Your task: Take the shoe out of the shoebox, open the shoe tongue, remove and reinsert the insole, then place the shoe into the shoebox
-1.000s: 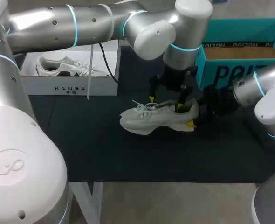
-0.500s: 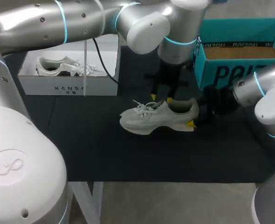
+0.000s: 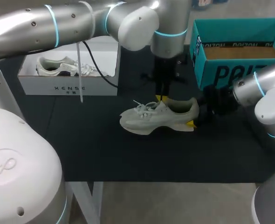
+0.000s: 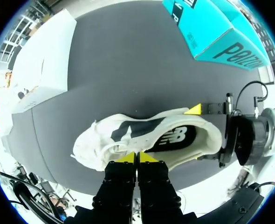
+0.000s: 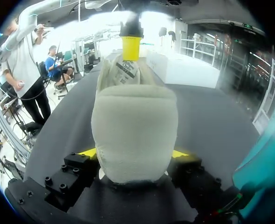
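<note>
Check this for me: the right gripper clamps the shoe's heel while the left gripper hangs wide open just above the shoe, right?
Not quite. The left gripper is shut, not wide open: the left wrist view shows its yellow tips pressed together just above the shoe. The right gripper does clamp the shoe's heel.

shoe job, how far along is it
Done: the shoe is out of the box and stands on the table. In hand: the right gripper clamps its heel from both sides; the left gripper hangs shut just above the tongue, holding nothing. The insole lies inside; whether it has already been out cannot be told. Left: boxing the shoe, in the white shoebox or the teal shoebox.
</note>
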Robot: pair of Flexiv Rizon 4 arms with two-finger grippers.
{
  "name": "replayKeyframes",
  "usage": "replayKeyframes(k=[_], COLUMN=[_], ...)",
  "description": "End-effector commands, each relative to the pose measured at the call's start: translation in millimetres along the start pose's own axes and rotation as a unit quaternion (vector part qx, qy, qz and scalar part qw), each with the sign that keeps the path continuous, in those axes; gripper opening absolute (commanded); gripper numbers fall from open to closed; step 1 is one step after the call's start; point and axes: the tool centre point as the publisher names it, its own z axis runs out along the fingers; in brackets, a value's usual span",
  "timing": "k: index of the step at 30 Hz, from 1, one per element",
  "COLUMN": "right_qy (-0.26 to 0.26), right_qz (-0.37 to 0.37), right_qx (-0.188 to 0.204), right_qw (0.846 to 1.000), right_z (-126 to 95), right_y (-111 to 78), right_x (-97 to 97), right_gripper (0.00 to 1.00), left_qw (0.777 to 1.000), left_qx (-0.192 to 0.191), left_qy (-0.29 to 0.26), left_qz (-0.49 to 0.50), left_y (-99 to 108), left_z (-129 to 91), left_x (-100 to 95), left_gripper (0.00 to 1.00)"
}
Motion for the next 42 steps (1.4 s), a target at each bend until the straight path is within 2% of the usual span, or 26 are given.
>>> replayKeyframes(k=[1, 10, 16, 20, 23, 28, 33, 34, 36, 40, 42], right_qy=[-0.001, -0.001, -0.001, -0.001, -0.001, -0.001, -0.001, -0.001, -0.001, -0.001, -0.001], right_qz=[0.001, 0.001, 0.001, 0.001, 0.001, 0.001, 0.001, 0.001, 0.001, 0.001, 0.001], right_qx=[0.002, 0.002, 0.002, 0.002, 0.002, 0.002, 0.002, 0.002, 0.002, 0.002, 0.002], right_qw=[1.0, 1.0, 1.0, 1.0, 1.0, 1.0, 1.0, 1.0, 1.0, 1.0, 1.0], right_z=[3, 3, 3, 3, 3, 3, 3, 3, 3, 3, 3], right_y=[-0.4, -0.4, -0.4, -0.4, -0.4, -0.4, -0.4, -0.4, -0.4, -0.4, -0.4], right_x=[2.2, 2.2, 2.2, 2.2, 2.2, 2.2, 2.2, 2.2, 2.2, 2.2, 2.2], right_gripper=[0.0, 0.0, 0.0, 0.0, 0.0, 0.0, 0.0, 0.0, 0.0, 0.0, 0.0], left_qw=[0.999, 0.996, 0.996, 0.996, 0.996, 0.995, 0.995, 0.995, 0.995, 0.995, 0.996], left_qx=[0.013, 0.036, 0.059, 0.061, 0.067, 0.07, 0.055, 0.052, 0.049, 0.044, 0.043], left_qy=[0.026, 0.062, 0.031, 0.028, 0.018, -0.03, -0.027, -0.025, -0.027, -0.025, -0.028], left_qz=[-0.014, -0.046, -0.056, -0.06, -0.056, -0.058, -0.082, -0.085, -0.087, -0.082, -0.076], left_y=[5, 7, 14, 20, 25, 29, 26, 25, 24, 23, 22], left_z=[-10, -34, -38, -36, -30, -2, 16, 19, 22, 24, 24], left_x=[-23.4, -70.9, -91.1, -101.4, -107.5, -116.1, -118.8, -118.9, -118.0, -115.0, -113.3], left_gripper=[0.0, 0.0, 0.0, 0.0, 0.0, 0.0, 0.0, 0.04, 0.0, 0.0, 0.35])
